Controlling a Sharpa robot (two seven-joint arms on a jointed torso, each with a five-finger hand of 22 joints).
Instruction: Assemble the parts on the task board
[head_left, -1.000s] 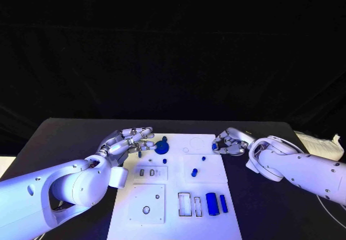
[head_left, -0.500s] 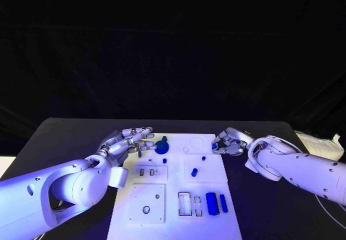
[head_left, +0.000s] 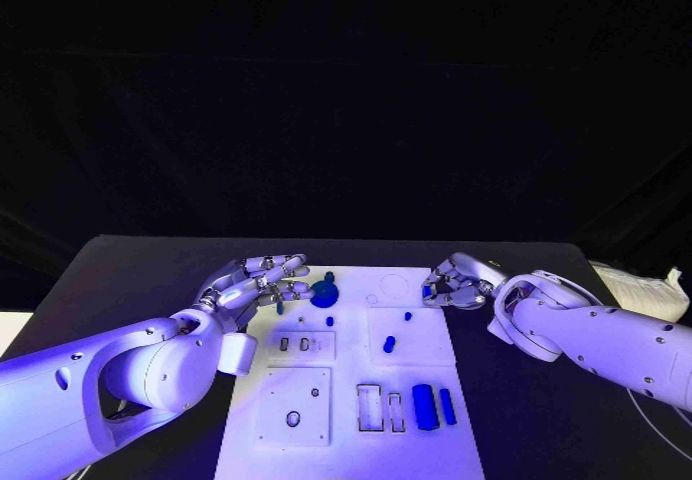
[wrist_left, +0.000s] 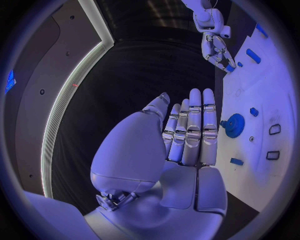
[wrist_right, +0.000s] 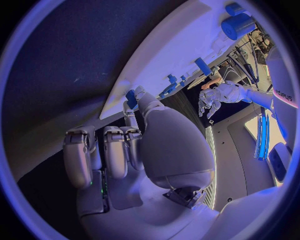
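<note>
While the white task board (head_left: 353, 370) lies lengthwise at the centre of your black table (head_left: 137, 270), both hands sit at its far end. Your left hand (head_left: 257, 285), at ten o'clock from board centre, has fingers extended and apart, grasping nothing; its fingertips (head_left: 296, 290) reach just beside the blue gear (head_left: 325, 294) — touching or not, you cannot tell. Your right hand (head_left: 459, 285), at two o'clock, pinches a small blue part (wrist_right: 131, 98) at the board's right edge, other fingers curled. Near you, at five o'clock, a blue cylinder (head_left: 424, 407) and a blue bar (head_left: 447, 406) lie side by side. A short blue peg (head_left: 388, 344) lies mid-board.
</note>
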